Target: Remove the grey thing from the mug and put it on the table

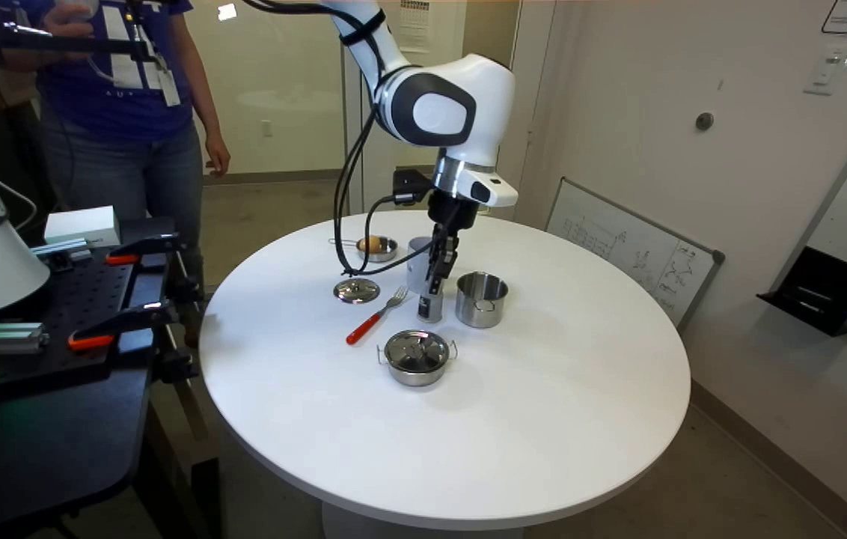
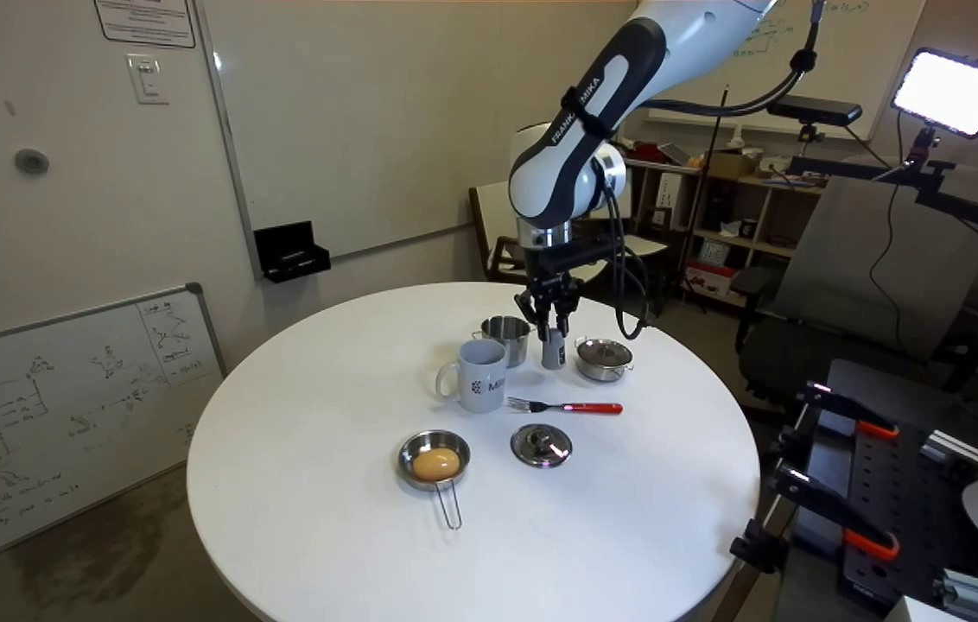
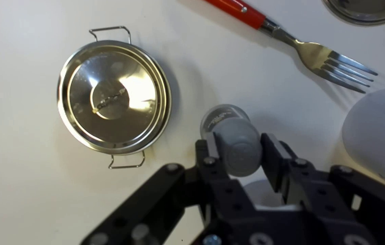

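Observation:
The grey thing is a small grey bottle-like cylinder with a dark label (image 1: 430, 308); it also shows in the other exterior view (image 2: 554, 352) and the wrist view (image 3: 238, 143). It is outside the mug, upright, its base at or very near the white table (image 1: 543, 419). My gripper (image 1: 435, 287) points down with its fingers on both sides of the grey thing's upper part, seemingly touching it. The white mug (image 2: 483, 380) stands upright beside it, partly behind the gripper in an exterior view (image 1: 416, 275) and cut off at the wrist view's right edge (image 3: 379, 136).
An open steel pot (image 1: 480, 303) stands close beside the grey thing. A lidded steel pot (image 3: 114, 98) is on its other side. A red-handled fork (image 2: 575, 407), a loose lid (image 2: 541, 446) and a small pan (image 2: 407, 475) holding an egg lie nearby.

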Robot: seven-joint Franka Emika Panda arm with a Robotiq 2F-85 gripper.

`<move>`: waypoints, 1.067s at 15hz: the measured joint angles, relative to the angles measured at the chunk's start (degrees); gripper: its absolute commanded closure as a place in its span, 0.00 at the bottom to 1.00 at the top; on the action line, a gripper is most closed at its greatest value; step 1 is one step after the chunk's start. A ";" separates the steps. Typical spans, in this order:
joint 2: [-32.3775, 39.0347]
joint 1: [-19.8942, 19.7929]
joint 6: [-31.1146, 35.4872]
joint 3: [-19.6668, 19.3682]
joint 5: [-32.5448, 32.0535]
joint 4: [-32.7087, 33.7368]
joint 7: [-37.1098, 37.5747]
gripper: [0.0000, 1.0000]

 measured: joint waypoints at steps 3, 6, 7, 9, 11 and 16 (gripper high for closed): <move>0.53 -0.14 0.00 0.55 0.81 0.50 -0.76 0.86; 1.48 -0.62 0.00 1.30 2.12 0.87 -1.53 0.87; 1.88 -0.92 0.05 1.68 2.78 1.00 -2.12 0.86; 2.70 -1.56 0.47 2.45 3.82 1.35 -3.18 0.86; 3.45 -1.93 0.72 2.91 4.50 1.84 -3.90 0.86; 4.07 -1.99 0.69 3.14 4.78 3.06 -4.25 0.32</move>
